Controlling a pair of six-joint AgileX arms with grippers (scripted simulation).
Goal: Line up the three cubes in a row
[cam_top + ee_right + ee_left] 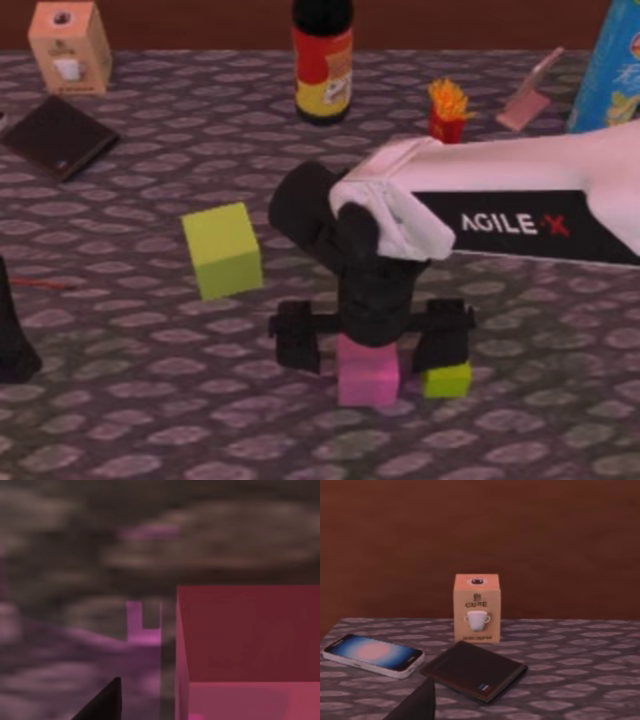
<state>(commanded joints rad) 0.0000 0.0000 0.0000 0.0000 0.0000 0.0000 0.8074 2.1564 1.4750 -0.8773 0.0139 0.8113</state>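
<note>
The medium pink cube (367, 374) sits near the table's front, right of centre. My right gripper (372, 345) hangs just over it, open wide, one finger on each side and clear of the cube's faces. The pink cube (245, 650) fills much of the right wrist view, beside one dark fingertip (107, 702). The small yellow-green cube (447, 380) rests just right of the pink one, under the right-hand finger. The large yellow-green cube (222, 250) stands apart, farther back and to the left. My left gripper (12, 340) is parked at the table's left edge, open, holding nothing.
Along the back stand a peach carton box (69, 45), a dark sauce bottle (322, 60), a red fries packet (449, 110), a pink flat object (530, 95) and a blue bag (610, 65). A dark wallet (58, 136) and a phone (372, 655) lie back left.
</note>
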